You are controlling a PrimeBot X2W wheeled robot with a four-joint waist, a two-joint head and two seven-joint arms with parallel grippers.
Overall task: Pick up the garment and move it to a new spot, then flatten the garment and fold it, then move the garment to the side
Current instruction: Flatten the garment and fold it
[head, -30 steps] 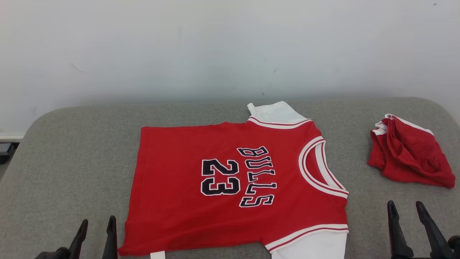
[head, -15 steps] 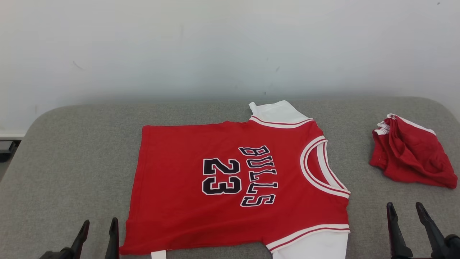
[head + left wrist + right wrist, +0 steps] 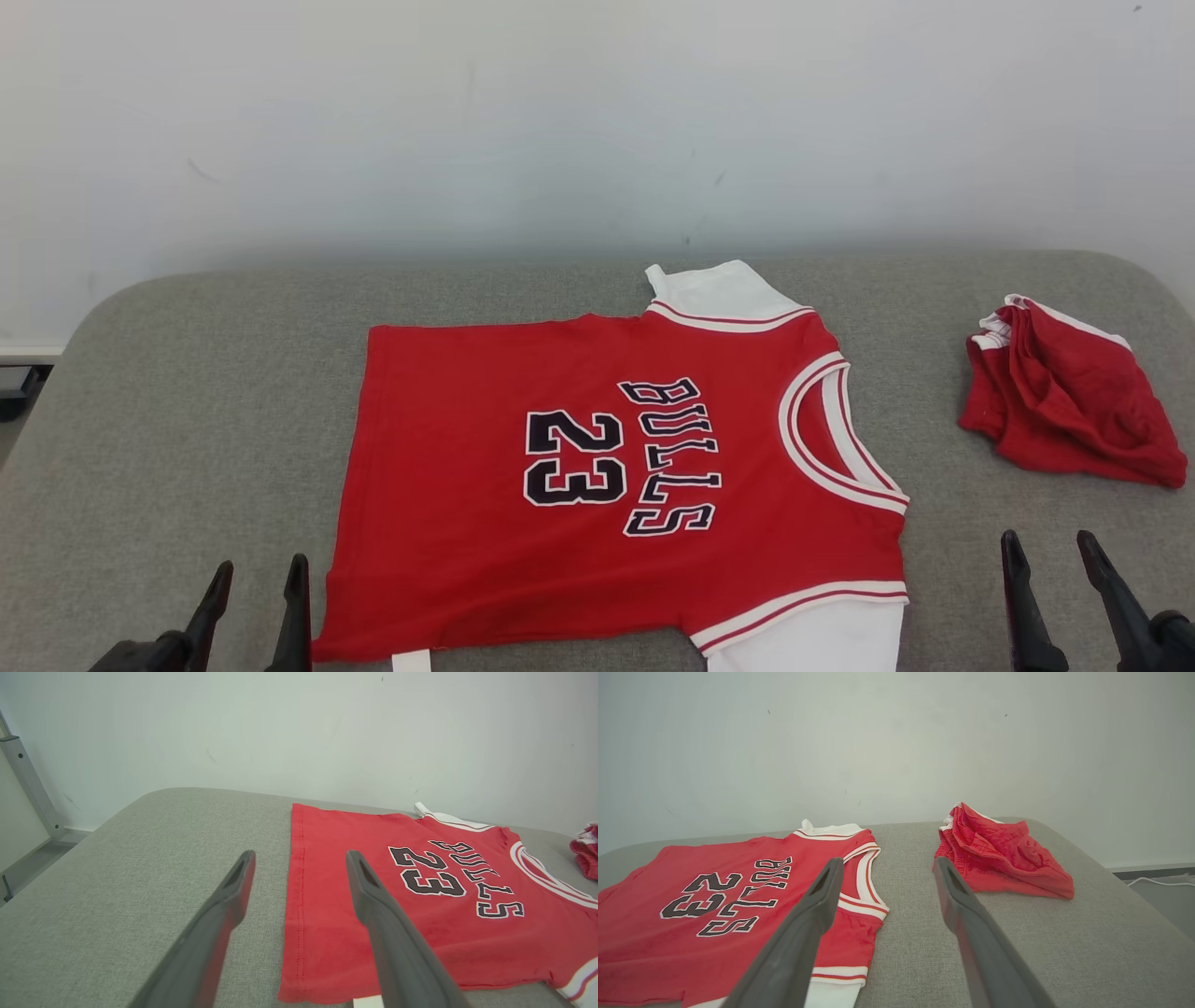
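The red jersey [image 3: 448,448] lies spread flat in the middle of the grey tabletop [image 3: 187,392], with a crumpled red cloth [image 3: 1074,411] near the right edge. The left gripper [image 3: 261,562] and right gripper [image 3: 1047,535] hover at the near edge, jaws apart and empty.

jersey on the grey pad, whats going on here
Nothing is being handled. The red jersey lies spread flat on the grey padded surface, not yet folded. The left gripper and right gripper are open at the near edge, one either side of it, holding nothing. A second red garment sits crumpled to the robot's right.
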